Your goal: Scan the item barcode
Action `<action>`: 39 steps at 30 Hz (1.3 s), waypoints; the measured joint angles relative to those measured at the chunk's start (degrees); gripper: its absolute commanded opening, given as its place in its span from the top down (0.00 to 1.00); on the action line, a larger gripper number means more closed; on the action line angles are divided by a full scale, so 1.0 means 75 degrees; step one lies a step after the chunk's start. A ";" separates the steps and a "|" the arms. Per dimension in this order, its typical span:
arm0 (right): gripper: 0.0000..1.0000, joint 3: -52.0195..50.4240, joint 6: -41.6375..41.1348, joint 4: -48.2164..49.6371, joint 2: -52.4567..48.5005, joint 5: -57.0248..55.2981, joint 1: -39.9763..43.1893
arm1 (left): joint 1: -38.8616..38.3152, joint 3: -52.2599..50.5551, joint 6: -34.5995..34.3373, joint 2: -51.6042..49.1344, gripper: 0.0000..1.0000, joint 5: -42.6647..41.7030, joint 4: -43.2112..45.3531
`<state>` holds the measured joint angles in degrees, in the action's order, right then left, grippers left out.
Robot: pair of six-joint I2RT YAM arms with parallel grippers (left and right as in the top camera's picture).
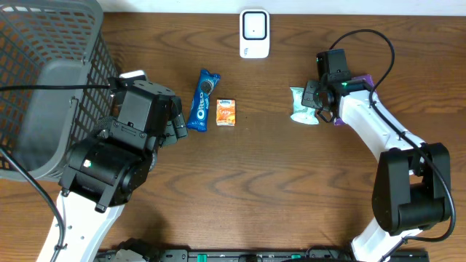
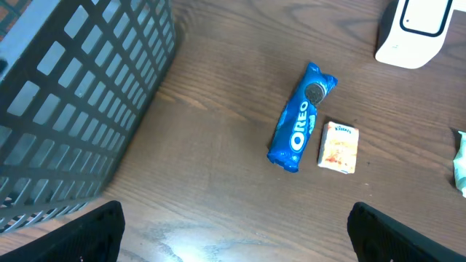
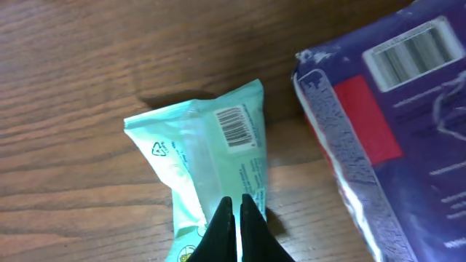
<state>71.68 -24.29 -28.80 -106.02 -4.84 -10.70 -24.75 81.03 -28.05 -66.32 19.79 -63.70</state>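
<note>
Presently, the right gripper (image 3: 234,207) is seen pressed together over the pale green plastic packet (image 3: 211,145), laid barcode-up on the brown wooden table (image 3: 73,58) beside a purple pouch (image 3: 393,109). The left gripper (image 2: 237,227) is held spread wide near the blue Oreo wrapper (image 2: 298,120).

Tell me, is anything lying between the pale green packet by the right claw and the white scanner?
Nothing visible. Only bare table lies between the green packet and the scanner. The Oreo pack and orange box sit off to the left; the purple packet lies on the other side.
</note>
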 measured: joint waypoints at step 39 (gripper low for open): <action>0.82 -0.0108 -0.0041 -0.1594 0.0662 -0.0495 -0.0912 | 0.0000 0.0000 0.0000 0.0000 0.02 0.0000 0.0003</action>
<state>70.87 -24.60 -40.75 -101.06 -8.56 -17.54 -24.75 81.03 -28.05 -66.32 19.79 -63.68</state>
